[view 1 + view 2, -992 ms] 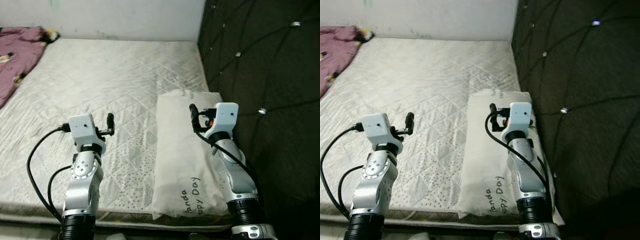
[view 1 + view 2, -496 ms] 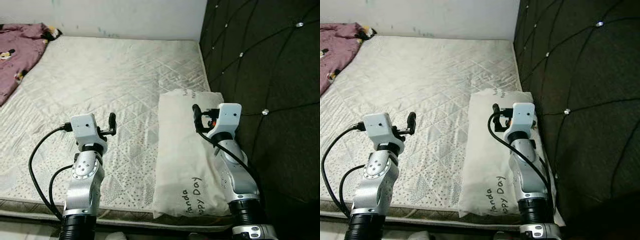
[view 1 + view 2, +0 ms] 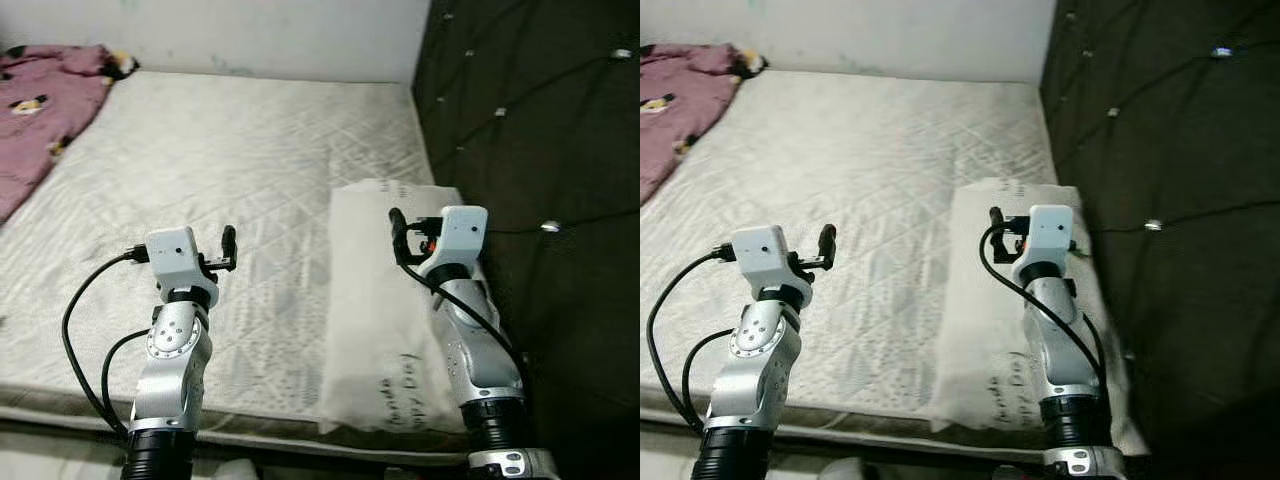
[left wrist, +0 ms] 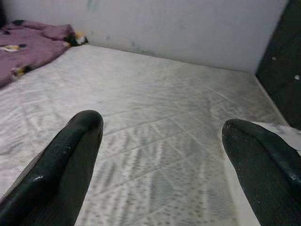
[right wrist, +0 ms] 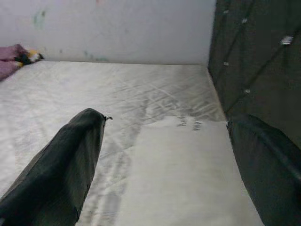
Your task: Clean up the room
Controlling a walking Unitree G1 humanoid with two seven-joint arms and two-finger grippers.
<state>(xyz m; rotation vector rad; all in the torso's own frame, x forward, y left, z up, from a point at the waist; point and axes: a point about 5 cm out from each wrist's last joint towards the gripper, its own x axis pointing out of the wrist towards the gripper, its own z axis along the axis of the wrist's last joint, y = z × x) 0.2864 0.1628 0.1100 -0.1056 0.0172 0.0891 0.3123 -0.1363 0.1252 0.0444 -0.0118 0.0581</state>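
A pink blanket (image 3: 45, 110) lies crumpled at the far left corner of the bare quilted mattress (image 3: 250, 150); it is also in the left wrist view (image 4: 33, 44). A white pillow (image 3: 385, 300) with printed writing lies lengthwise along the mattress's right side, against the headboard. My left gripper (image 3: 228, 248) hovers open over the near part of the mattress, holding nothing. My right gripper (image 3: 397, 232) hovers open over the pillow (image 5: 188, 174), with nothing between its fingers. In both wrist views the fingers (image 4: 70, 155) stand wide apart.
A dark tufted headboard (image 3: 540, 130) rises along the right side of the bed. A pale wall (image 3: 270, 35) closes the far side. The mattress's near edge (image 3: 260, 425) runs just below my arms.
The whole picture has shifted a little to the right and blurred, so the camera has moved. Both arms keep the same raised pose, fingers still apart.
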